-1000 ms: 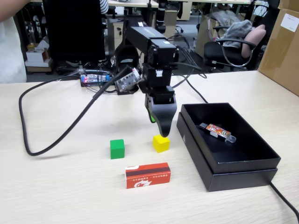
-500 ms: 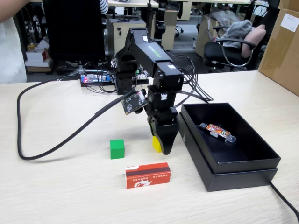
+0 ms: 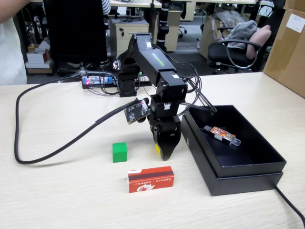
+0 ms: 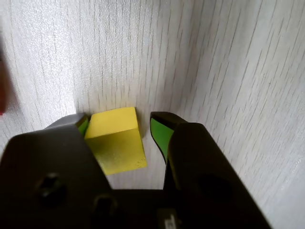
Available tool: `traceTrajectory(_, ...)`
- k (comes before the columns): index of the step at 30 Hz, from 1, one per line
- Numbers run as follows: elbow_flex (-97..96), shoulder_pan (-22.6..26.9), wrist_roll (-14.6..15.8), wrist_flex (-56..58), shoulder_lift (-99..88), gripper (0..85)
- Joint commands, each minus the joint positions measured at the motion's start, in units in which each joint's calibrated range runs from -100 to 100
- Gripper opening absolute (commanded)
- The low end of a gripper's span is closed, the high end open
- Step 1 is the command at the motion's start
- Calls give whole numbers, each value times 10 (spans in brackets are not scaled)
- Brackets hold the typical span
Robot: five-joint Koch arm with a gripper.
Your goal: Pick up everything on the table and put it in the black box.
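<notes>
In the fixed view the claw (image 3: 163,151) hides nearly all of the yellow cube (image 3: 157,148), just left of the black box (image 3: 248,172); green cube (image 3: 119,152) and red packet (image 3: 150,179) lie further left on the table (image 3: 57,191). The wrist view shows the jaws apart, straddling the cube (image 4: 117,139).

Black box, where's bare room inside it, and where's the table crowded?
Inside the black box, the floor is bare in front of and behind the gadget. It's crowded just left of the box, around the gripper, yellow cube, green cube and red packet.
</notes>
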State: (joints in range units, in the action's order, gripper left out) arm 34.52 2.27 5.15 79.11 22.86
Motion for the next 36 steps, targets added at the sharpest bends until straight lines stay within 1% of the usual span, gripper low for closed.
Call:
traceTrajectory(1,36,1,-1,2,-11,259)
traceTrajectory(6,31,7,-1,2,-4,255)
traceTrajectory(7,30,8,-1,2,-4,230)
traceTrajectory(8,35,8,0,2,-4,109)
traceTrajectory(9,36,9,0,2,-4,69)
traceTrajectory(10,37,9,0,2,-4,57)
traceTrajectory(15,29,8,-1,5,-27,56)
traceTrajectory(20,-53,11,-5,22,-228,57)
traceTrajectory(23,-75,24,-6,25,-331,57)
traceTrajectory(27,-62,46,-5,27,-413,57)
traceTrajectory(33,-24,91,-4,27,-427,57)
traceTrajectory(35,19,119,2,27,-393,57)
traceTrajectory(36,28,122,4,27,-385,57)
